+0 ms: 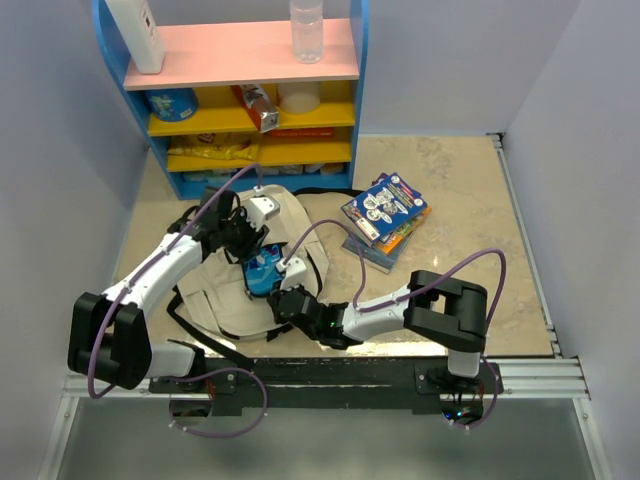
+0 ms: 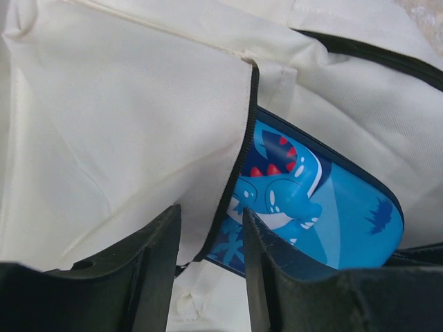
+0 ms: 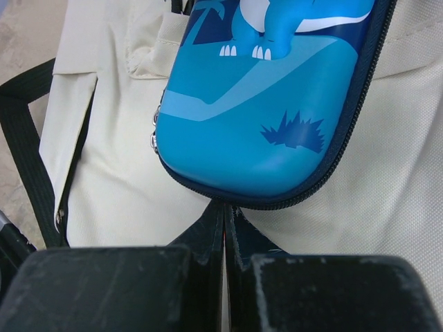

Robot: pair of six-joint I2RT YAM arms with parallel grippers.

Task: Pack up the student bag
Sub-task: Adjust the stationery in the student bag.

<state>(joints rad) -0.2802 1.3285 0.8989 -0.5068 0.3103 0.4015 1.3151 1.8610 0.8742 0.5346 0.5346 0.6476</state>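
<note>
The student bag [image 1: 225, 300] lies flat on the table, cream fabric with black straps. A blue pencil case [image 1: 262, 275] with a dinosaur print sticks half out of its opening. In the left wrist view the pencil case [image 2: 332, 214] lies under the bag's flap [image 2: 124, 124]. The flap's black zipper edge [image 2: 239, 159] runs between the parted fingers of my left gripper [image 2: 211, 242], which is open. My right gripper [image 3: 226, 207] is shut and empty, its tips against the near end of the pencil case [image 3: 263, 124] on top of the bag [image 3: 387, 173].
A blue, yellow and pink shelf unit [image 1: 250, 100] stands at the back, holding a clear bottle [image 1: 307, 30] and packets. A stack of children's books [image 1: 385, 215] lies right of the bag. A black strap [image 3: 28, 159] trails off the bag's left side.
</note>
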